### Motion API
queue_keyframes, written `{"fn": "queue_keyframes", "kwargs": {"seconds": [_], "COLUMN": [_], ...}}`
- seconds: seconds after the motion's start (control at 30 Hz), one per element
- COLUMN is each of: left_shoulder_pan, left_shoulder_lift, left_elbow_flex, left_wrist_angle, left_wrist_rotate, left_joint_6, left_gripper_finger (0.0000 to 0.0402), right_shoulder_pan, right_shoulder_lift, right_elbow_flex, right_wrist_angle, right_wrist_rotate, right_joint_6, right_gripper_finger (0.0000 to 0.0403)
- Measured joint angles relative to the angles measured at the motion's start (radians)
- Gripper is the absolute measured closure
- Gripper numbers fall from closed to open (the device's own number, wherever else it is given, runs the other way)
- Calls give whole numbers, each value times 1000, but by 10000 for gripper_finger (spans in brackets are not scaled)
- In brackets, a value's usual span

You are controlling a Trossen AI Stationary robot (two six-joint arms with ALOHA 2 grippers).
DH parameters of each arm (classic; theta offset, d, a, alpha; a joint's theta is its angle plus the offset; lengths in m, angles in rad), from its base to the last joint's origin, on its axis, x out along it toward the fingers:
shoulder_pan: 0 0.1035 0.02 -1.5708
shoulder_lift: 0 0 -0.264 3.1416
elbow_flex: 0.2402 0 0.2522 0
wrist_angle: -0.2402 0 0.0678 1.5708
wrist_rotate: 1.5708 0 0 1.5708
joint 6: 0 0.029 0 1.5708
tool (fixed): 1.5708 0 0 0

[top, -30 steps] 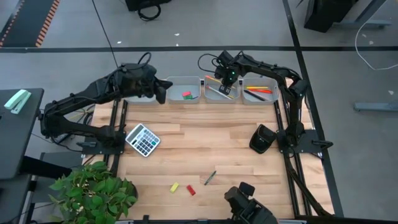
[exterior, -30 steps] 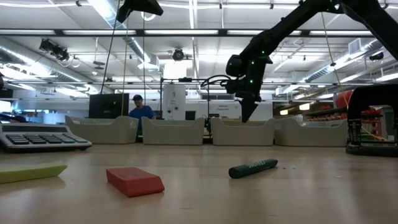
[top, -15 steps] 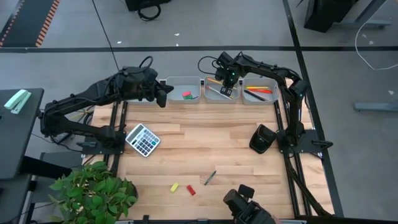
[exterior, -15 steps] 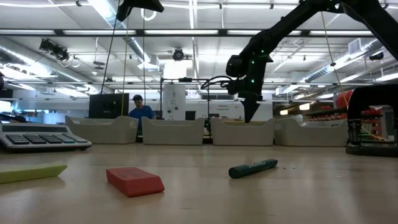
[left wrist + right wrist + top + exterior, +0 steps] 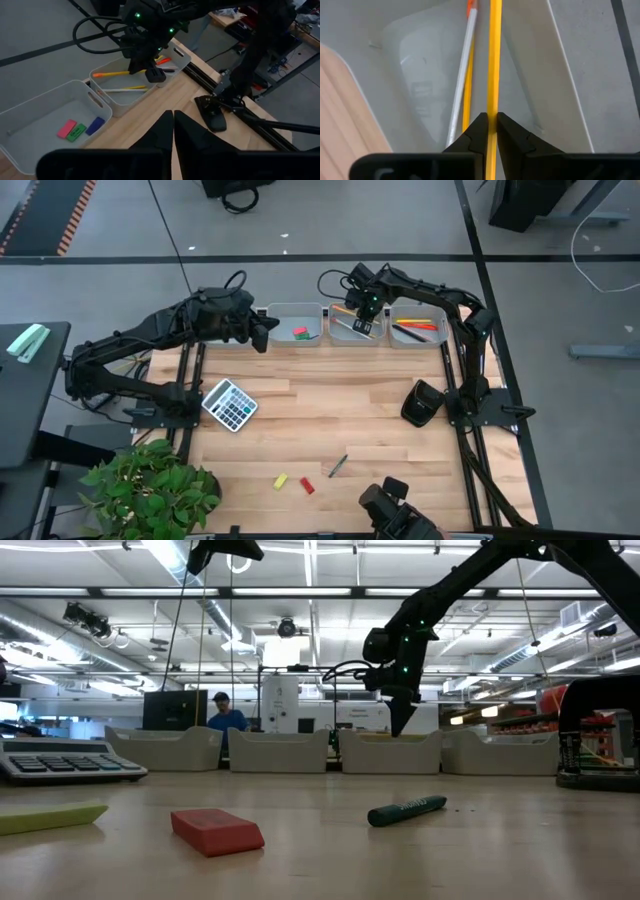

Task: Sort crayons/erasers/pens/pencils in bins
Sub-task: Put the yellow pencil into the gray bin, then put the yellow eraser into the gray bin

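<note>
pencil: a yellow pencil [image 5: 494,60] is pinched between the right gripper's fingers, hanging over the pencil bin.
right gripper: the right gripper [image 5: 366,308] is clenched on that pencil, above the pencil bin; in the low view [image 5: 398,720] it points down just over that bin's rim.
pencil bin: the pencil bin [image 5: 336,333], third from the left in the row of four, holds an orange-tipped pale pencil [image 5: 464,75] and another yellow one under it.
eraser bin: the eraser bin [image 5: 280,315] touches the pencil bin's left side; it holds a pink eraser [image 5: 66,128], a green eraser [image 5: 77,132] and a blue eraser [image 5: 95,125], lying side by side.
right bin: the bin [image 5: 434,338] on the pencil bin's right holds red, orange and yellow sticks.
left bin: mostly hidden under the left arm, beyond the eraser bin from the pencil bin.
left gripper: the left gripper [image 5: 260,334] hovers just left of the eraser bin, fingers pressed together on nothing.
loose items: a yellow eraser [image 5: 281,480] and a red eraser [image 5: 307,486] lie near the table's front edge, well apart from the pencil bin; a dark green crayon [image 5: 338,466] lies just right of them.
calculator: a grey calculator [image 5: 230,404] sits on the table, left and forward of the pencil bin.
dock: a black stand [image 5: 421,403] sits right and forward of the pencil bin.
plant: a leafy plant [image 5: 150,485] stands off the table's front left corner.
person: someone in a blue top [image 5: 226,715] stands far behind the bins.
</note>
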Motion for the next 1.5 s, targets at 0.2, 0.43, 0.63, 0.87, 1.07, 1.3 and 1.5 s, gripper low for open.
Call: {"fn": "queue_keyframes", "kwargs": {"seconds": [0.2, 0.43, 0.63, 0.87, 1.07, 1.3, 1.5], "left_shoulder_pan": [-1, -2, -2, -39, -68, -126, -211], "left_shoulder_lift": [0, 0, 2, 9, 9, 17, 60], "left_elbow_flex": [0, 0, 0, -1, -1, 0, 0], "left_wrist_angle": [-3, -62, -267, -352, -348, -352, -472], "left_wrist_rotate": [0, 0, 9, 109, 109, 154, 92], "left_joint_6": [-20, -55, -148, -72, -68, -7, -43], "left_gripper_finger": [388, 383, 382, 390, 377, 362, 345], "right_shoulder_pan": [0, 1, 19, 98, 212, 381, 525], "right_shoulder_lift": [0, 0, -43, -149, -212, -219, -219], "right_elbow_flex": [0, 0, 0, 0, 0, 0, 0], "right_wrist_angle": [0, -13, -52, -61, -35, -57, -59], "right_wrist_rotate": [-3, -20, -33, -126, -186, -187, -145], "right_joint_6": [13, 92, 186, 280, 398, 580, 660], "right_gripper_finger": [342, 306, 293, 296, 297, 297, 297]}}
